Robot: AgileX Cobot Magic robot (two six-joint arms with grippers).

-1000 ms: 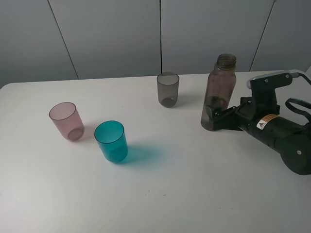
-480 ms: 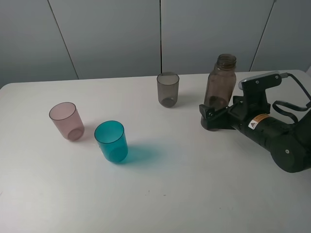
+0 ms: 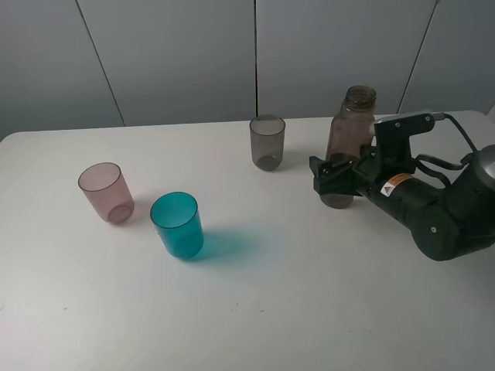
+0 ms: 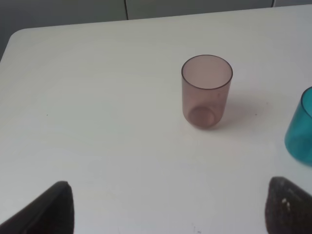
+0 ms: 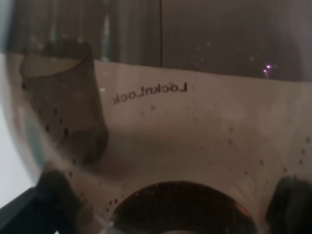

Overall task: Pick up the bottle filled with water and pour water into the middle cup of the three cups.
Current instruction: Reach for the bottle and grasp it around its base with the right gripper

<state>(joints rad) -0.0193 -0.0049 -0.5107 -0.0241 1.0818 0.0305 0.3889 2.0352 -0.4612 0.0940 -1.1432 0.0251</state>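
Observation:
The smoky brown-grey bottle (image 3: 353, 127) stands upright and uncapped at the back right of the table. My right gripper (image 3: 336, 184) is open, its jaws on either side of the bottle's lower part. In the right wrist view the bottle (image 5: 195, 122) fills the frame between the fingertips (image 5: 56, 195). The teal middle cup (image 3: 177, 225) stands at the front left, apart from the bottle. The pink cup (image 3: 106, 192) is left of it and the smoky grey cup (image 3: 267, 142) stands at the back centre. My left gripper (image 4: 175, 212) is open and empty, near the pink cup (image 4: 206, 91) and the teal cup (image 4: 300, 129).
The white table (image 3: 309, 294) has a grey panelled wall behind it. The right arm's body lies low over the table's right side. The left arm does not show in the exterior view.
My right gripper has moved left and toward the back, so that its jaws now stand around the bottle's base. The bottle and cups have not moved.

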